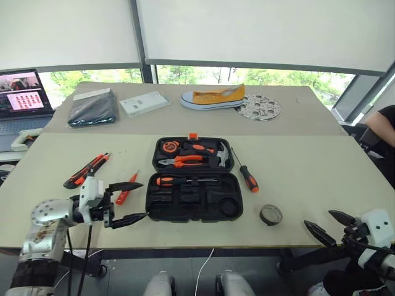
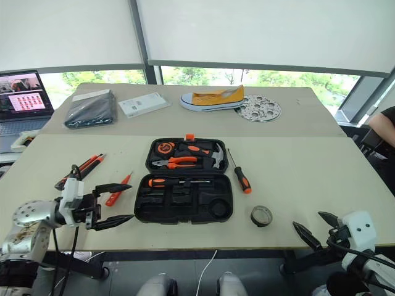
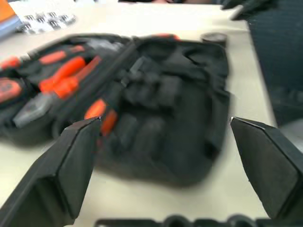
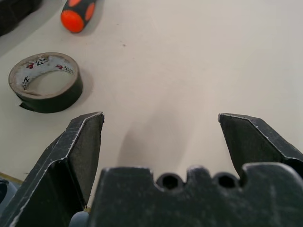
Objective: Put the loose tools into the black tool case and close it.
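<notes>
Case [image 1: 194,197]: lying open on the near table [image 1: 308,179], lid half toward the window, orange latch [image 1: 192,135] at its far edge. Lid half is holding pliers [image 1: 182,161], hammer [image 1: 217,152] and tape measure [image 1: 168,147]. Near half is carrying one screwdriver [image 1: 179,180] in its top slot; the other slots are sitting unfilled.

Second screwdriver [image 1: 245,173]: lying on the table just beside the case's right edge, handle toward the robot.

Tape roll [image 1: 270,214]: resting flat on the table, right of the case and near the front edge.

Knife [image 1: 85,171]: lying on the table well left of the case.

Tester [image 1: 126,188]: lying between the knife and the case, just behind the left gripper's upper finger.

Left gripper [image 1: 133,202]: hanging just left of the case, pointing at it, fingers spread wide and grasping nothing.

Right gripper [image 1: 330,225]: hanging at the table's front right corner, fingers spread wide, grasping nothing.

Far table [image 1: 296,111]: bearing a pouch [image 1: 92,108], white box [image 1: 144,103], yellow shoe [image 1: 213,97] and perforated disc [image 1: 259,107]. Laptop [image 1: 21,98] is standing at far left.
</notes>
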You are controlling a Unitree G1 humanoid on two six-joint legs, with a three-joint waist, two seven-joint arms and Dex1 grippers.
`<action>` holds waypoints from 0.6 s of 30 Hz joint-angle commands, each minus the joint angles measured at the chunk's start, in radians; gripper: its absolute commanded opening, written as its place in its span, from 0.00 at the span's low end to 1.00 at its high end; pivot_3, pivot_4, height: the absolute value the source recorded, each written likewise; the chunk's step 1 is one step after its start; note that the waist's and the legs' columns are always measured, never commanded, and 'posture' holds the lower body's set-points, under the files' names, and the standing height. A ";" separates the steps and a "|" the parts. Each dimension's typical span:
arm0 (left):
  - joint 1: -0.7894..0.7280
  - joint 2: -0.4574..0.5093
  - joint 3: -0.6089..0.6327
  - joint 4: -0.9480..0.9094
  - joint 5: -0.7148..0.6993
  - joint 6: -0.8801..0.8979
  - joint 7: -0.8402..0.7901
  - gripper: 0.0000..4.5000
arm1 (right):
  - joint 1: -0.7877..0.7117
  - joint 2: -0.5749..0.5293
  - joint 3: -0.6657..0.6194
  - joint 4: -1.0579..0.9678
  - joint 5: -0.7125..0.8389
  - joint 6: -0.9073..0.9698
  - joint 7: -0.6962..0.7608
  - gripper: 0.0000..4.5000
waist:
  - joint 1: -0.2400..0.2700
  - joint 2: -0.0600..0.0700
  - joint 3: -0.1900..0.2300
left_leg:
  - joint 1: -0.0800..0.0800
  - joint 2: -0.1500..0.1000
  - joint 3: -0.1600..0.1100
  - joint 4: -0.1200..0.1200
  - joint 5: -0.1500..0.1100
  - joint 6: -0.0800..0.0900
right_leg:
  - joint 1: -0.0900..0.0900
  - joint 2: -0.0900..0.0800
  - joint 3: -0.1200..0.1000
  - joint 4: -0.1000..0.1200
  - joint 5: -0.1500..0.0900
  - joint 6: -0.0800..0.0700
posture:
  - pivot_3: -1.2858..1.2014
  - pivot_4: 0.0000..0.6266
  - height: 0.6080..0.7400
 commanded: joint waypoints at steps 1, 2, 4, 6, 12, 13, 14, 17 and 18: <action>-0.022 -0.013 0.020 -0.159 -0.109 0.063 0.021 1.00 | -0.186 -0.095 0.049 -0.100 0.066 0.219 -0.069 1.00 | -0.003 0.000 0.000 | 0.000 0.000 0.000 0.000 0.000 0.000 | 0.000 -0.001 0.000 0.000 0.001 0.000 | 0.52 0.24 1.00; -0.029 -0.019 0.005 -0.185 -0.105 0.070 0.034 1.00 | -0.258 -0.117 0.086 -0.097 0.076 0.292 -0.082 1.00 | -0.005 0.000 0.000 | -0.001 0.000 0.000 0.000 0.000 -0.001 | 0.000 -0.001 0.000 -0.001 0.001 0.001 | 0.52 0.24 1.00; -0.033 -0.023 -0.024 -0.223 -0.085 0.071 0.042 1.00 | -0.372 -0.144 0.141 -0.085 0.100 0.410 -0.105 1.00 | -0.008 0.000 0.000 | 0.000 -0.001 0.001 0.001 0.001 0.000 | 0.001 0.000 0.000 -0.001 0.002 0.000 | 0.52 0.24 1.00; -0.037 -0.030 -0.052 -0.250 -0.068 0.077 0.054 1.00 | -0.508 -0.159 0.233 -0.046 0.097 0.515 -0.114 1.00 | -0.006 0.000 0.000 | -0.001 -0.001 0.001 0.001 0.002 0.003 | 0.001 0.001 0.000 -0.001 0.002 -0.001 | 0.52 0.24 1.00; -0.048 -0.042 -0.072 -0.253 -0.043 0.071 0.086 1.00 | -0.802 -0.099 0.443 0.104 0.033 0.661 -0.167 1.00 | -0.009 0.000 0.000 | -0.005 -0.001 0.000 -0.001 0.001 0.004 | -0.003 0.005 0.000 -0.002 0.004 -0.001 | 0.52 0.24 1.00; -0.044 -0.041 -0.067 -0.258 -0.045 0.076 0.092 1.00 | -0.835 -0.077 0.465 0.125 0.023 0.666 -0.174 1.00 | -0.009 0.000 0.000 | -0.006 -0.001 0.000 -0.002 0.001 0.005 | -0.003 0.005 0.000 -0.003 0.004 -0.001 | 0.52 0.24 1.00; -0.039 -0.037 -0.063 -0.264 -0.047 0.083 0.096 1.00 | -0.860 -0.061 0.484 0.137 0.017 0.672 -0.175 1.00 | -0.009 0.000 0.000 | -0.006 -0.001 0.000 -0.002 0.000 0.006 | -0.003 0.005 0.000 -0.003 0.004 -0.001 | 0.52 0.24 1.00; -0.020 -0.016 -0.060 -0.291 -0.067 0.127 0.096 1.00 | -0.900 -0.035 0.524 0.158 -0.005 0.692 -0.177 1.00 | -0.007 0.000 0.000 | -0.009 -0.001 0.000 -0.003 -0.001 0.007 | -0.005 0.004 0.000 -0.004 0.004 0.000 | 0.52 0.24 1.00; -0.015 -0.014 -0.059 -0.298 -0.069 0.134 0.099 1.00 | -0.909 -0.024 0.534 0.168 -0.012 0.702 -0.184 1.00 | -0.007 0.000 0.000 | -0.009 -0.001 0.000 -0.003 -0.001 0.007 | -0.005 0.004 0.000 -0.004 0.004 0.000 | 0.52 0.24 1.00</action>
